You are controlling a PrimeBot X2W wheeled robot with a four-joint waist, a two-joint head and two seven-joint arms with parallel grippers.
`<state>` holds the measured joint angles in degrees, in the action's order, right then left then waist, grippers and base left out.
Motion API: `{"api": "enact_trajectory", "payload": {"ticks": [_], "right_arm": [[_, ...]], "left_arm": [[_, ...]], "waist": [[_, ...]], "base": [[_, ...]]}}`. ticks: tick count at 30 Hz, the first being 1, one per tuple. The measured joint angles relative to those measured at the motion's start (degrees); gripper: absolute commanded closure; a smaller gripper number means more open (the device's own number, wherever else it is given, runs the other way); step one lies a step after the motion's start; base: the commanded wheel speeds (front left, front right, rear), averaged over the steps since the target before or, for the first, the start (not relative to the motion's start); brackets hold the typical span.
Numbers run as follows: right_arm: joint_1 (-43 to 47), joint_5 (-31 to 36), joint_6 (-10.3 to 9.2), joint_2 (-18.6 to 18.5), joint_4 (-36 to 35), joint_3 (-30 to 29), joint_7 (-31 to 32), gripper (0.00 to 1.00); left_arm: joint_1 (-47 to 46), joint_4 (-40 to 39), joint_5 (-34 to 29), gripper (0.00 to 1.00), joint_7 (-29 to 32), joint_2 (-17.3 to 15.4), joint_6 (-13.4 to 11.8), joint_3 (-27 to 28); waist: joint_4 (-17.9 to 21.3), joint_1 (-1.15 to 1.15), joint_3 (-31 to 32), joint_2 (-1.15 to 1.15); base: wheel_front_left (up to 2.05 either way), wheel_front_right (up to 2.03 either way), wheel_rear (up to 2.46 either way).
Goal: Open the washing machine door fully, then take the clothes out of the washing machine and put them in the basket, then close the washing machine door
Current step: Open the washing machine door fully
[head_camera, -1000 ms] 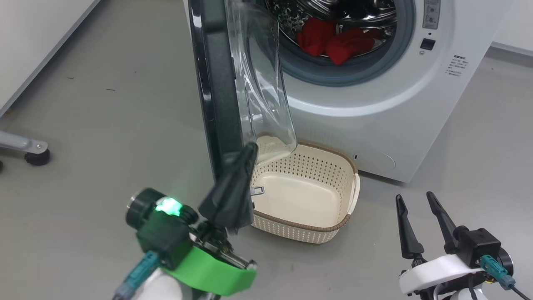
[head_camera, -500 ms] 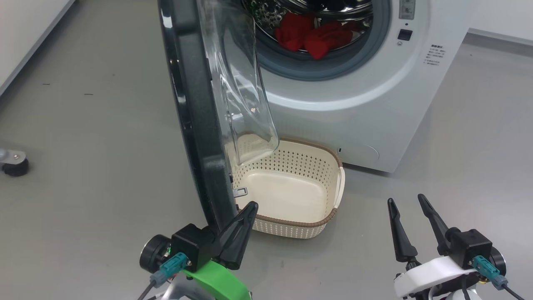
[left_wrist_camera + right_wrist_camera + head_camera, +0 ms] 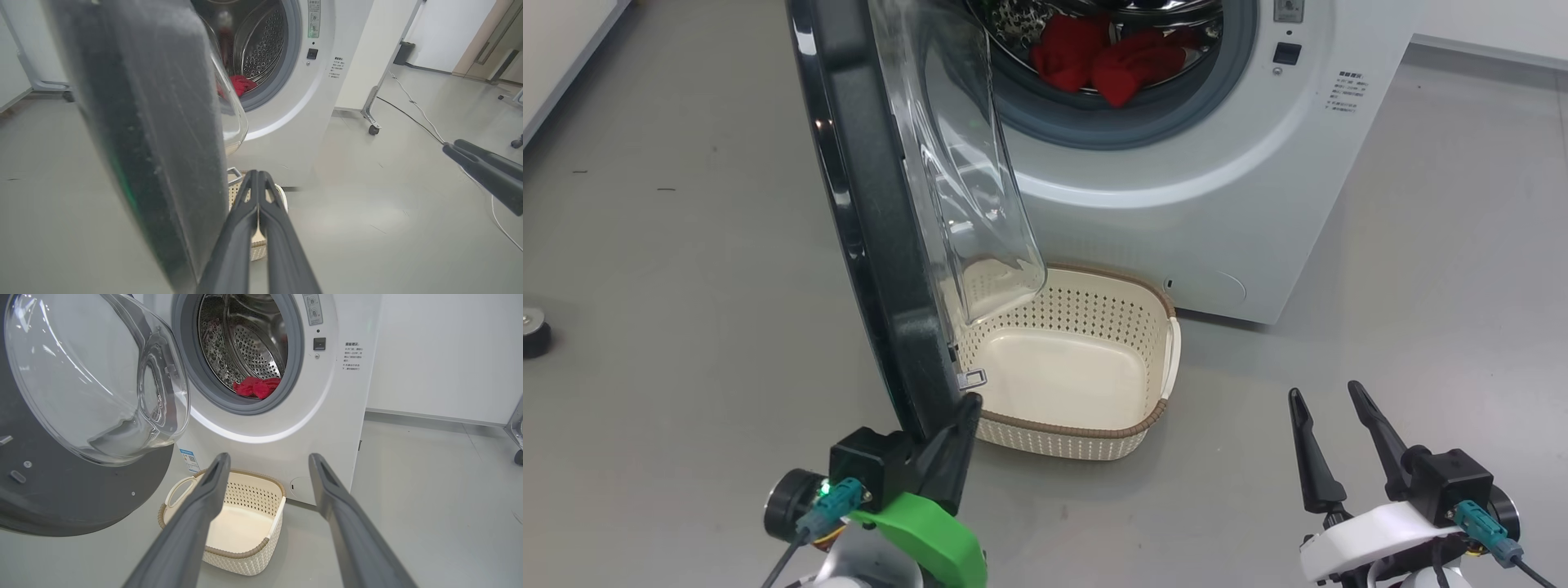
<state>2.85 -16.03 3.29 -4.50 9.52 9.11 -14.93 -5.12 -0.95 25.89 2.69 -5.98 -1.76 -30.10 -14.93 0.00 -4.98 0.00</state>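
Washing machine (image 3: 1258,188): the white front-loader is seen standing on the grey floor, its round opening uncovered and the steel drum exposed.
Washing machine door (image 3: 874,245): it is swung out on its left hinge to stand roughly square to the machine's front, with the glass bowl turned toward the basket. The first step is judged begun but not finished, since more swing appears to be available.
Basket (image 3: 1062,443): it is set on the floor just in front of the machine, below the opening and beside the door's lower edge. Nothing has been placed in it.
Clothes (image 3: 1103,61): the red garments are seen bunched at the front of the drum floor. None has been taken out, so unloading and the closing of the door are both left to be done.
Left end effector (image 3: 968,408): the fingers are pressed together with nothing held, and the tip is placed against or just beside the door's bottom rim. Contact cannot be confirmed.
Right end effector (image 3: 1325,394): the fingers are spread wide and nothing is held. It is kept low, well apart from the basket and the door.
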Motion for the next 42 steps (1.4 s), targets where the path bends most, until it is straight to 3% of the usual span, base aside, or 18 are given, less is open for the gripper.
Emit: {"api": "enact_trajectory", "payload": {"ticks": [26, 42], "right_arm": [[-0.1, 1.2, 1.16, 0.8, 0.4, -1.6, 0.0, 0.00], [-0.4, 1.8, 1.37, 1.0, 0.5, -2.6, 0.0, 0.00]], "left_arm": [[-1.3, 4.1, -0.4, 1.00, -3.4, 0.9, -2.0, 3.1], [-1.3, 7.9, -0.8, 1.00, -7.2, 0.3, -3.6, 8.3]], "waist": [[-1.3, 0.00, -0.4, 0.00], [-3.4, 0.00, -0.9, 0.00]], "base": [[0.00, 0.00, 0.00], [0.00, 0.00, 0.00]]}}
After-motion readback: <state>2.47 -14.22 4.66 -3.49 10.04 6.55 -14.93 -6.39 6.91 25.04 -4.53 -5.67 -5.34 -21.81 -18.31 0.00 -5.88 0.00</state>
